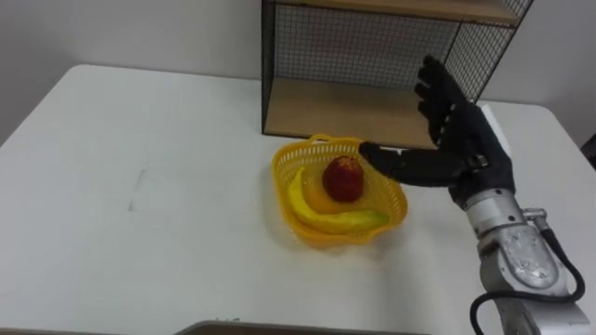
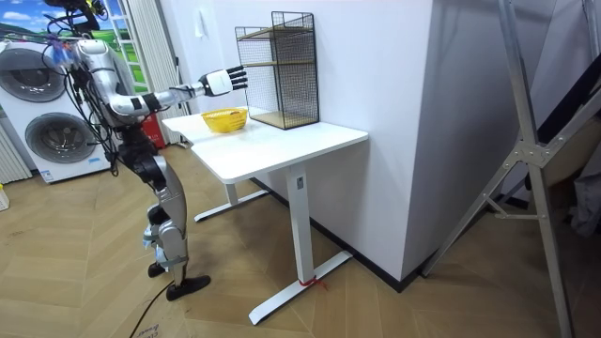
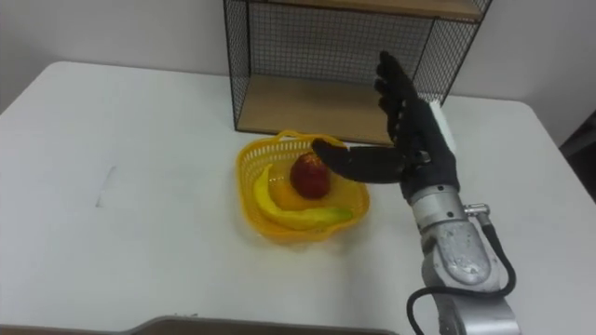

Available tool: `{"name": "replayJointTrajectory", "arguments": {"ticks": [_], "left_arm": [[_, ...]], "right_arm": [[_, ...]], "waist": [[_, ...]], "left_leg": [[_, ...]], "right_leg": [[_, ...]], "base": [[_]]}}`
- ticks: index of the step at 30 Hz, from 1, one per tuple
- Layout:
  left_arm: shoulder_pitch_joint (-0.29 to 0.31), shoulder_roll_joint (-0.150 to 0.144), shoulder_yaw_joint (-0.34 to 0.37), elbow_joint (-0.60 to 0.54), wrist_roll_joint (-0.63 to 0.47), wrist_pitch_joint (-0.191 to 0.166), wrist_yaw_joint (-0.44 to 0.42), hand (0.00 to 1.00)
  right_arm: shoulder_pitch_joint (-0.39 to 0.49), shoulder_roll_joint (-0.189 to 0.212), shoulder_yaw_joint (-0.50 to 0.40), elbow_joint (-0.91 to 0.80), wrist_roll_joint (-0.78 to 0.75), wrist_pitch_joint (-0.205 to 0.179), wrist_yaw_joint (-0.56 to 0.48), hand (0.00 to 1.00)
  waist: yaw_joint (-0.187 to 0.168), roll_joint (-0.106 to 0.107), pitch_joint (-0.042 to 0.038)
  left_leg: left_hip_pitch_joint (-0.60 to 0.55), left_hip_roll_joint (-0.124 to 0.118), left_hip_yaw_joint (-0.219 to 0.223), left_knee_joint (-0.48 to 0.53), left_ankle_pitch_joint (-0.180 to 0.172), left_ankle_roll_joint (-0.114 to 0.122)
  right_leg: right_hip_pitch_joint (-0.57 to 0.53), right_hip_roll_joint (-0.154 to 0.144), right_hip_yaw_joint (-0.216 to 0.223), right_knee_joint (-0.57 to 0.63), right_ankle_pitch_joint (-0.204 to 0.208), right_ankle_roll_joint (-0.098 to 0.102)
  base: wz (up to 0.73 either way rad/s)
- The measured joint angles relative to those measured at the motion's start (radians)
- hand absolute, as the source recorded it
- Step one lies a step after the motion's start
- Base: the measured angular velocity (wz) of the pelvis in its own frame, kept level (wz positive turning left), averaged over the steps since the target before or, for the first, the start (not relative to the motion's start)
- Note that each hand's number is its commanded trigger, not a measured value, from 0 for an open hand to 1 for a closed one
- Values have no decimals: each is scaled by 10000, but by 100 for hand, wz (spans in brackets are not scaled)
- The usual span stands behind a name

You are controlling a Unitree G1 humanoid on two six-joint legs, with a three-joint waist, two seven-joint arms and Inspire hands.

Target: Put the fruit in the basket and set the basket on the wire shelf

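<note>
The yellow basket (image 1: 312,233) sits on the white table (image 1: 140,186) directly in front of the wire shelf (image 1: 372,46), its far rim close to the shelf's lower board. It already holds the fruit: a red apple (image 1: 343,179) on top and a banana (image 1: 340,221) curving along the near side. The right robot hand (image 1: 466,149) stands just to the basket's right. It is spread wide and grips nothing, its palm facing the basket and its fingers straight, pointing up and away from the robot. Its thumb (image 1: 400,166) reaches sideways over the basket's right rim towards the apple (it does not touch the rim). So the basket lies to the left of this hand and the shelf lies beyond both, away from the robot. Filling looks done, and what remains is the lift onto the shelf. The basket is a little wider across than deep, and the banana's long axis runs from far left to near right. The hand is well above the right rim, and the likely move is away to the right, still open, leaving the basket on the table. A one-sided hold may tilt the load.
</note>
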Motion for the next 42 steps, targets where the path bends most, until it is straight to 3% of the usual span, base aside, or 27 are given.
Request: {"name": "replayJointTrajectory", "arguments": {"ticks": [3,6,8,11,13,17,23,26,33,35,37,42], "left_arm": [[125,-15,675,-343,-1239,-123,869,0],[241,-22,1514,-610,-2434,-469,1998,0],[398,-51,2190,-1594,-3481,-596,2984,0],[531,-61,2880,-3299,-3969,-747,4496,0],[540,-68,3055,-4548,-4150,-980,5534,0],[520,-79,3376,-6646,-4062,-1771,7273,0],[484,-134,3763,-8906,-3657,-1968,8622,0],[463,-145,3757,-10099,-3658,-2005,8733,0],[15,-139,3306,-11384,-3976,-2039,8232,0],[15,-138,2683,-11485,-4103,-2064,7500,0],[15,-138,2155,-11485,-4164,-2064,6930,0],[-6,-141,343,-11424,-4554,-2067,5225,0]], "right_arm": [[73,-6,-359,43,4,-128,-496,0],[325,-5,-610,96,65,-163,-947,0],[729,-4,-748,97,66,-242,-1342,0],[1012,-1,-992,94,160,-241,-1914,0],[1049,-1,-992,96,165,-242,-2136,0],[1332,-1,-1109,97,94,-303,-2369,0],[1717,6,-1654,137,38,-363,-2719,0],[1719,9,-1660,137,-18,-363,-2715,0],[1729,139,-1607,137,-299,-364,-2224,0],[1734,301,-1448,150,-299,-371,-1949,0],[1729,301,-1280,380,-307,-518,-1774,0],[1733,563,-792,1073,-275,-566,-1070,0]], "waist": [[3,9,36],[87,51,58],[210,93,61],[414,198,78],[548,275,58],[735,435,-67],[854,469,-46],[834,392,-5],[634,344,32],[551,337,60],[431,323,138],[220,330,170]], "left_leg": [[-13,-2,-76,-2,0,0],[-11,-5,-116,-14,1,0],[-6,0,-106,-44,1,1],[-9,-3,-47,-52,1,1],[-12,-2,-59,-49,1,1],[58,-3,-61,-60,2,3],[62,-30,-212,-23,6,11],[-36,-47,-213,20,9,5],[-53,-91,-292,15,25,24],[-44,-89,-297,14,27,25],[-44,-88,-294,11,26,25],[-20,-79,-244,-26,27,26]], "right_leg": [[21,-3,-37,-10,0,1],[31,-6,-50,-15,-1,2],[-5,-2,-28,-12,-2,2],[-29,-4,-3,-13,-1,2],[-26,-7,-22,-11,-2,2],[28,-9,-22,-4,-3,4],[72,-36,-66,11,-20,28],[-12,-44,-41,6,-23,23],[30,-85,-168,-8,-30,25],[49,-82,-173,-12,-31,27],[48,-76,-157,-22,-31,27],[25,-70,-120,-3,-32,28]], "base": [[7],[1],[-3],[-5],[0],[-1],[3],[1],[5],[3],[0],[-3]]}}
